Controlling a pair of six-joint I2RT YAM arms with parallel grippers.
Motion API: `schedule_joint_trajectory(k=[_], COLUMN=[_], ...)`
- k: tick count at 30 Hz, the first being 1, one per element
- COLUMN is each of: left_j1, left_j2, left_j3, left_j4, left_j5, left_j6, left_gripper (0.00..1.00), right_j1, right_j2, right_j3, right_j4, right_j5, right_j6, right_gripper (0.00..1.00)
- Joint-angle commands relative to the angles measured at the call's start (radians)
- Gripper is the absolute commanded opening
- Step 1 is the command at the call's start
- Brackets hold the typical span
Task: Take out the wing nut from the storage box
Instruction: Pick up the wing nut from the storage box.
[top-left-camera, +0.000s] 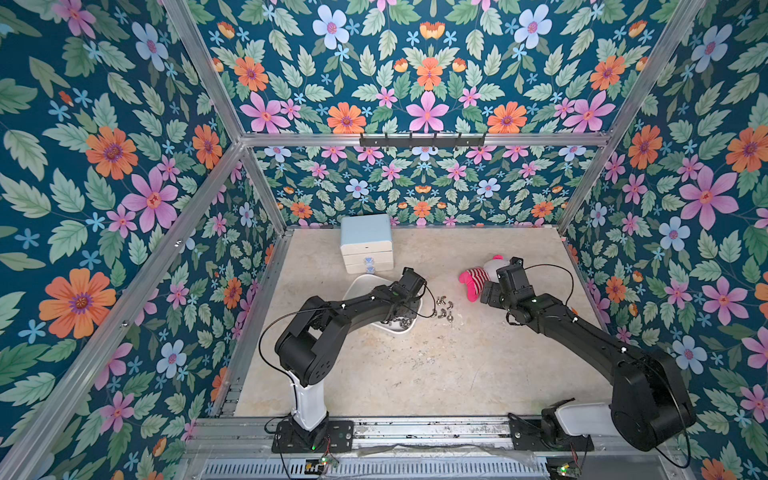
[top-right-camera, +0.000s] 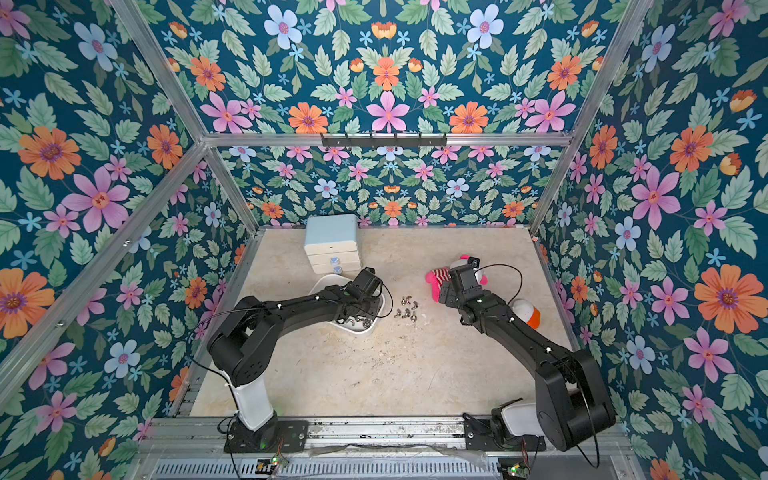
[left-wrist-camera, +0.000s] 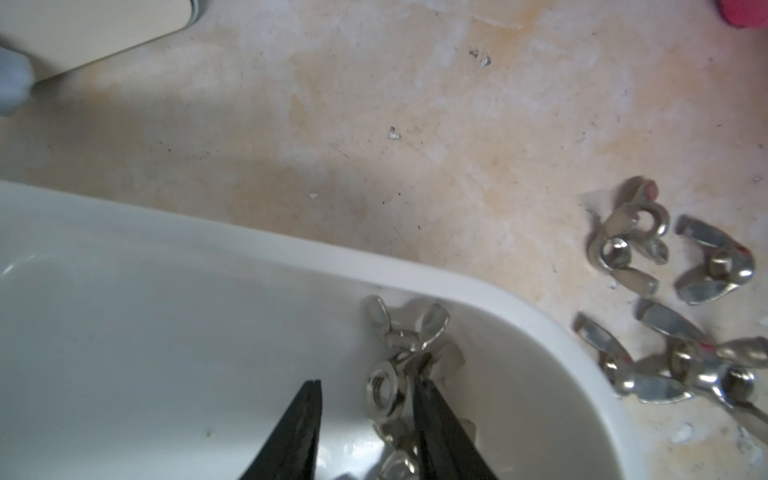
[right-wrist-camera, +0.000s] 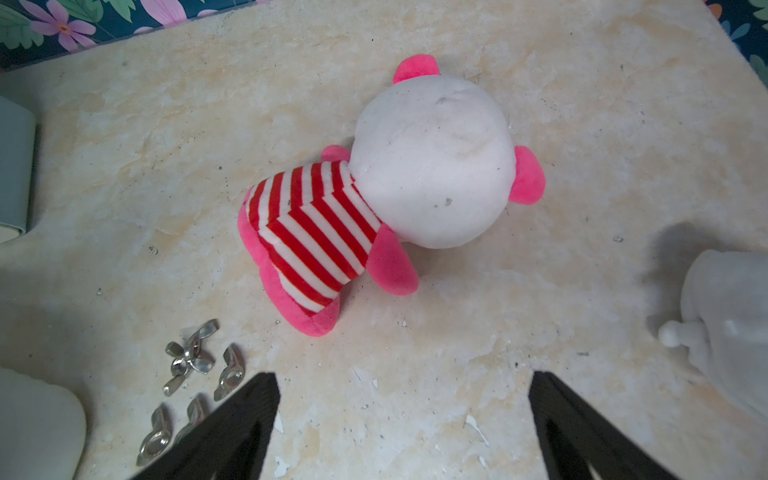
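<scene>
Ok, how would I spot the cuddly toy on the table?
Look at the beige table, on the side of the right arm. Just past the little heap of loose wing nuts lies the plush toy. It is the only soft thing there: round white head, pink ears and feet, red-and-white striped body.
</scene>
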Motion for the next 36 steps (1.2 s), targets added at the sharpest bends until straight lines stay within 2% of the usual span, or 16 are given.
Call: schedule_joint_trajectory(k=[1,16,20,26,36], left_j1=[0.0,0.008,0.015,0.019,0.019], left_j2=[0.01,0.052,0.061,0.064,0.002], left_j3=[0.007,-0.022,-0.029,-0.037,-0.04], left_j4=[0.012,0.05,0.063,0.069,0.049], left_j5=[0.001,0.027,0.035,0.043,0.016], left_j6=[0.011,0.003,0.003,0.002,0.004], left_gripper=[0.4,0.3,0.22,0.18,0.15], right_j1=[0.0,0.001,0.001,0.001,0.001], right_j2=[0.003,0.005,0.001,-0.01,-0.018], right_j3=[-0.003,-0.015,-0.016,-0.018,-0.02], right_j4=[0.005,0.015,0.013,0.007,0.004], right_j5=[0.01,0.007,0.009,0.013,0.01], right_j6=[-0.004,-0.001,0.0,0.001,0.004], right_gripper=[0.99,0.99,0.99,0.99,0.99])
